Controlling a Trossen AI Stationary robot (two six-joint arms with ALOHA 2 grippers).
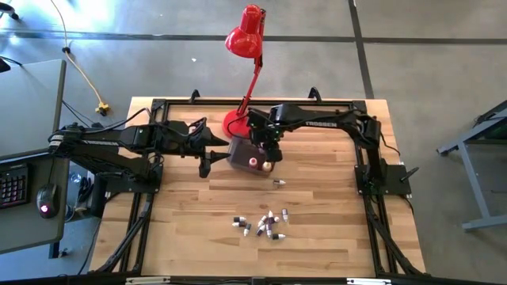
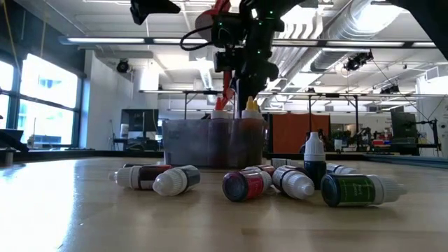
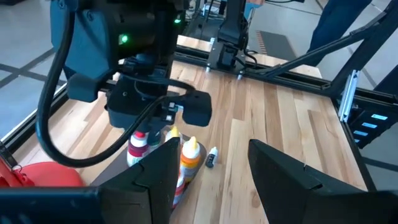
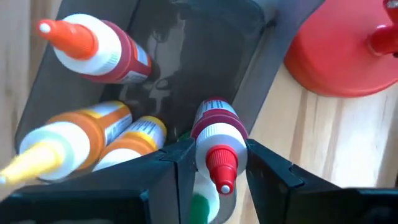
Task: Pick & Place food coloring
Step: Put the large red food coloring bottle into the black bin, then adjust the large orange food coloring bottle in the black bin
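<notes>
The right gripper point(image 4: 214, 165) hangs over the grey tub point(image 1: 244, 155) beside the red lamp's base point(image 1: 235, 124), its fingers clamped on a red-capped food coloring bottle point(image 4: 214, 140) that is inside or just above the tub's opening. At least three bottles already stand or lean inside: one with a red label and orange tip point(image 4: 93, 43) and two orange-yellow ones point(image 4: 81, 134); a green cap beneath the held bottle may be a further one, though it is mostly hidden. So the placing looks well begun but under half done. Left on the table are a cluster of bottles point(image 1: 261, 225) near the front edge, about eight as far as the high view allows counting, and a lone bottle point(image 1: 278, 183) lying between cluster and tub. The left gripper point(image 3: 211, 171) waits just beside the tub, fingers partly open and empty.
</notes>
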